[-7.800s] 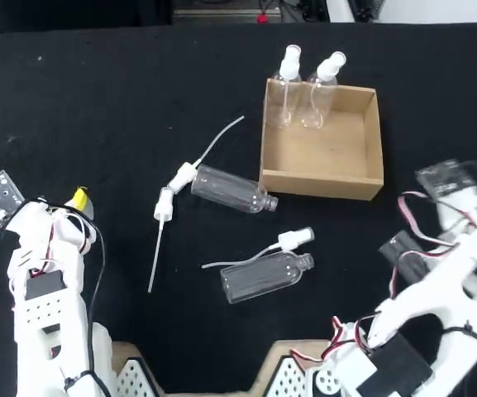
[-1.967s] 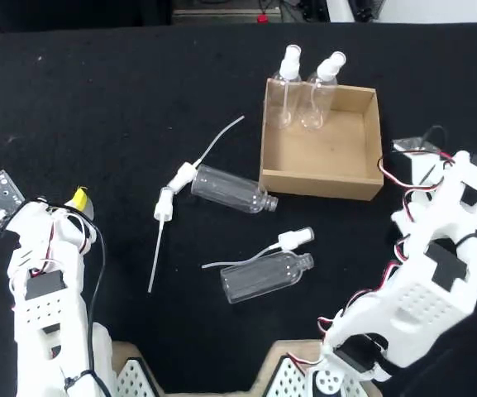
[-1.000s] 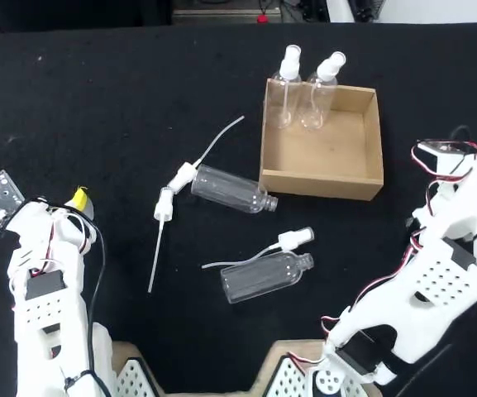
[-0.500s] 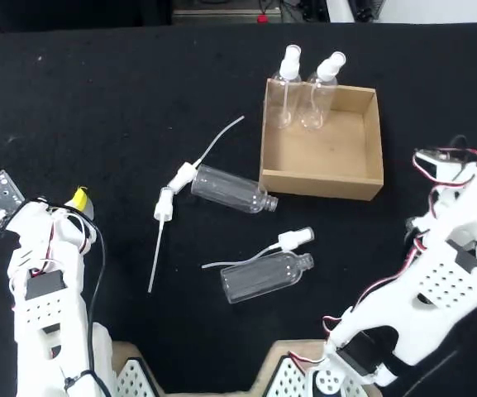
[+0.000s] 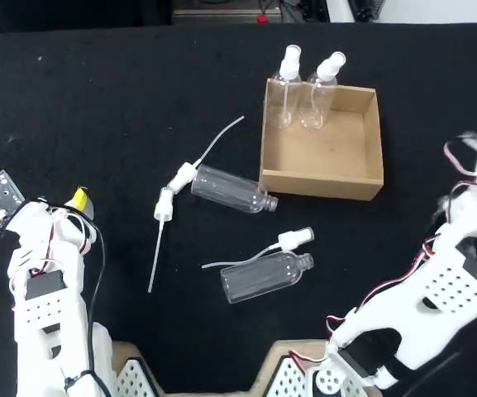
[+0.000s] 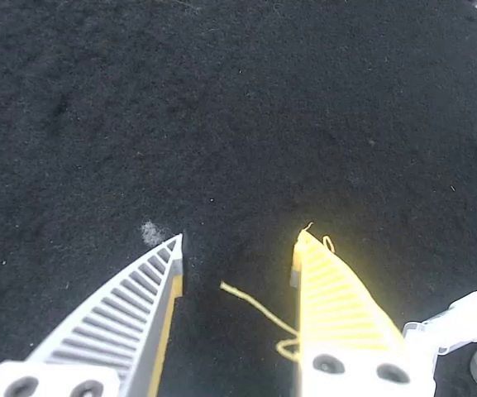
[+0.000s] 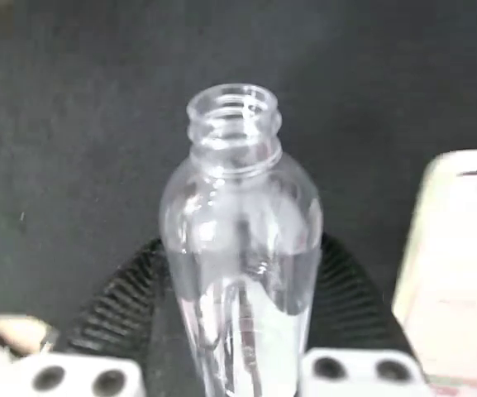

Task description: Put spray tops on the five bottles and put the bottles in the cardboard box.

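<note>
R gripper (image 7: 240, 248) is clamping the held bottle (image 7: 238, 190) low on its body, open neck pointing away from the wrist; prob. gripped low so the thread is staying free for a top. R arm (image 5: 457, 281) is sitting at 4 o'clock on the mat (image 5: 97, 99), off the 3 o'clock side of the box (image 5: 321, 178). L gripper (image 6: 240, 240) is hanging spread and empty over bare mat at 8 o'clock, apparently parked until a top needs fetching. Box is lying at 1 o'clock; 2 capped bottles (image 5: 288, 87) are standing upright side by side against its 12 o'clock wall, leaving floor free for 3 more. Bottle A (image 5: 230, 188) is lying uncapped, mouth near the box's 7 o'clock corner; bottle B (image 5: 263, 277) is lying uncapped toward 6 o'clock. Top 1 (image 5: 180, 176) is lying just beside A's base, top 2 (image 5: 164, 205) near it, top 3 (image 5: 294, 240) just beside B's neck, all w/ dip tubes trailing. Est. 2 of 5 done; next step is needing a top fed tube-first into the held neck.
</note>
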